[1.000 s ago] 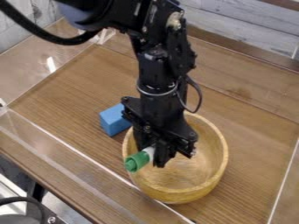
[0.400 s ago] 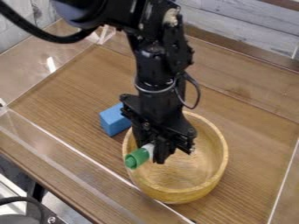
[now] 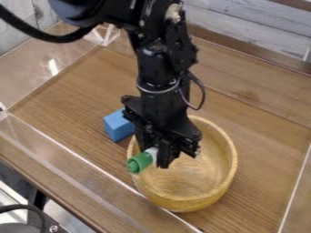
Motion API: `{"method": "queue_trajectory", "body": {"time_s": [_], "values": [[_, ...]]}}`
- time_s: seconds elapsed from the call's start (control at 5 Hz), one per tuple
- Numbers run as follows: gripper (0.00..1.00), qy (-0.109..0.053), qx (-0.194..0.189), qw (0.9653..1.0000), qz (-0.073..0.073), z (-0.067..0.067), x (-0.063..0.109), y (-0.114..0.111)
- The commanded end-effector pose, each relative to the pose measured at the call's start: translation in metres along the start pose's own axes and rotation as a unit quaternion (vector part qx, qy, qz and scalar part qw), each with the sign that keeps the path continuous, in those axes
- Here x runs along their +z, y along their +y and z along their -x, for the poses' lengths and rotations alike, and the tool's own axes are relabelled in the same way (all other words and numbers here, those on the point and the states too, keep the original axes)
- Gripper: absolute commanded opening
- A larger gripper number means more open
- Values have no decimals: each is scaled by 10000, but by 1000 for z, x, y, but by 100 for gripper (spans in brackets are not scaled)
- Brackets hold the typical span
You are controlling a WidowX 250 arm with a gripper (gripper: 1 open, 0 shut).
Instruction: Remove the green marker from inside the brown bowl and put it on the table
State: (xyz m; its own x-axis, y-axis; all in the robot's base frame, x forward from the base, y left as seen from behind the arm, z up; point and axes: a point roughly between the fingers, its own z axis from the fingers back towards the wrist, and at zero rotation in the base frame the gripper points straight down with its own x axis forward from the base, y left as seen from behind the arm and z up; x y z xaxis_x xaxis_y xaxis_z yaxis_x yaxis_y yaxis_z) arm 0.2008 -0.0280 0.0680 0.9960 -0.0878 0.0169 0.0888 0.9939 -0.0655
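- Camera view: the black gripper (image 3: 158, 157) points straight down into the brown bowl (image 3: 216, 187), its fingers pinching the green marker (image 3: 142, 164).
- Of the marker, the green cap shows, poking out at the bowl's left rim; the barrel is mostly hidden behind the fingers.
- A blue block (image 3: 118, 125) lies just left of the bowl on the wood-grain table (image 3: 73, 86).

brown bowl (image 3: 209, 187): pale wood, smooth, matt | table (image 3: 73, 100): wood-grain, slight sheen (clear glossy walls) | gripper (image 3: 162, 157): matt black | green marker (image 3: 141, 164): smooth plastic cap
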Motion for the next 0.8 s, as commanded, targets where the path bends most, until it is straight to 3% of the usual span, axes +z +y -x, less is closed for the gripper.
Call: {"method": "queue_trajectory", "body": {"time_s": [0.0, 0.6], "values": [[0, -348, -34, 9994, -1, -11, 17, 2], [0, -559, -43, 9984, 51, -16, 26, 4]]}}
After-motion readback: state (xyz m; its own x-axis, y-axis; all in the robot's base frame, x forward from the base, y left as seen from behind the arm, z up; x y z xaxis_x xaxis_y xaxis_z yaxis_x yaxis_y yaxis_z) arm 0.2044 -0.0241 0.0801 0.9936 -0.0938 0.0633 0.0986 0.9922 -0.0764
